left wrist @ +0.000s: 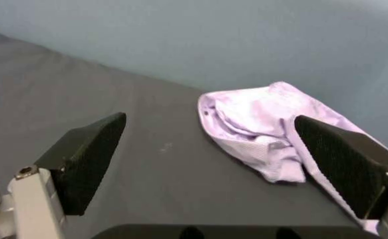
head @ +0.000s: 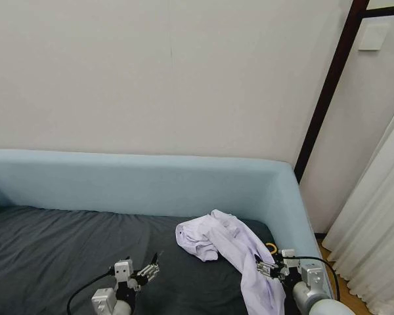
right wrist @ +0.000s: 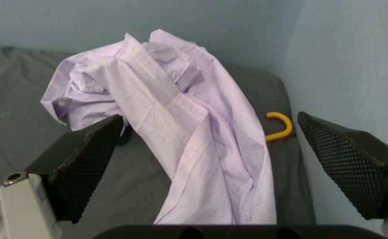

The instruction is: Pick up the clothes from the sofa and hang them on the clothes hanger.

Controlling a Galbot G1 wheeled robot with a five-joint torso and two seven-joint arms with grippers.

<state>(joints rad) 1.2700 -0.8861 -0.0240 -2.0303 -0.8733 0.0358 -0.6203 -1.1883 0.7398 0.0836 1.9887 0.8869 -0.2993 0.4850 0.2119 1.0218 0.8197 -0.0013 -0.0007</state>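
Head view first: sofa (head: 138, 184) in pale blue runs across the frame, its backrest flat against a plain wall (head: 171, 72) and its armrest (head: 292, 210) closing the robot's right end. A dark grey seat cushion (head: 52, 249) lies wide and bare on the left. The lavender shirt (head: 226, 246) sits crumpled on the right part of the seat, near the armrest, with one length trailing toward the near edge. A yellow hook (head: 271, 247) pokes out between the shirt and the armrest. Beyond the armrest hang a white curtain (head: 381, 243) and a dark door frame (head: 328, 92). The left gripper (head: 151, 268) is held up over bare cushion, well apart from the shirt. The right gripper (head: 266, 268) is just beside the trailing length; whether it touches the cloth cannot be told.

Left wrist view: both black fingers (left wrist: 88, 159) stand wide apart and hold nothing, with bare grey cushion under them. The bunched part of the shirt lies ahead, near the far finger, with the backrest behind it.

Right wrist view: the fingers (right wrist: 81, 164) are also spread wide and hold nothing. The shirt's long fold runs down between them. This view brings the yellow hook up close, lying on the cushion in the narrow strip between cloth and armrest, its end meeting the cloth's edge. The armrest rises close beside one finger, leaving little room there.
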